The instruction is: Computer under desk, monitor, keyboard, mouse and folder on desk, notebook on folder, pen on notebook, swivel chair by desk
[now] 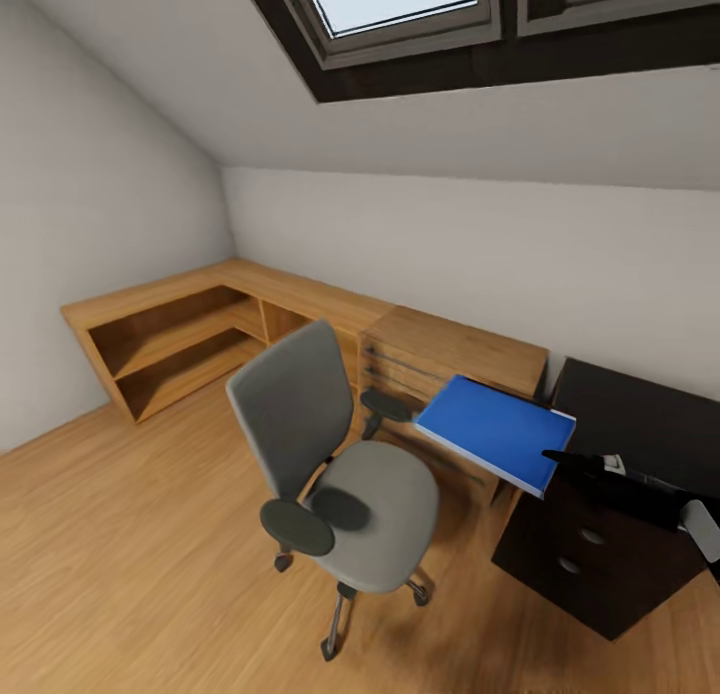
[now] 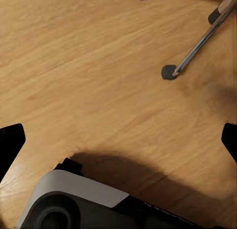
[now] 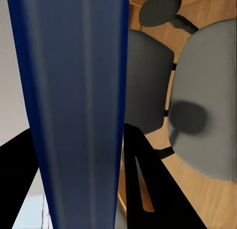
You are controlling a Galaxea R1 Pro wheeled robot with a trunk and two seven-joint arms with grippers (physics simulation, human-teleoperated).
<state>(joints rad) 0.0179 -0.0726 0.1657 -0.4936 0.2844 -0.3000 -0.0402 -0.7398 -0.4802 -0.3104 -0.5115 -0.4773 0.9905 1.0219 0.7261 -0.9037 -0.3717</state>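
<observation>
the right pincer (image 1: 560, 461) is clamped on one edge of the blue folder (image 1: 495, 429), which juts out flat, in the air between the chair (image 1: 335, 464) and the black tabletop (image 1: 640, 424). held by an edge only, it could sag or slip free. the left pincer (image 2: 118, 140) is apart over the floor (image 2: 89, 66).

Even daylight from skylight (image 1: 400, 4); soft shadows on floor (image 1: 130, 554); wide-angle edge distortion.
</observation>
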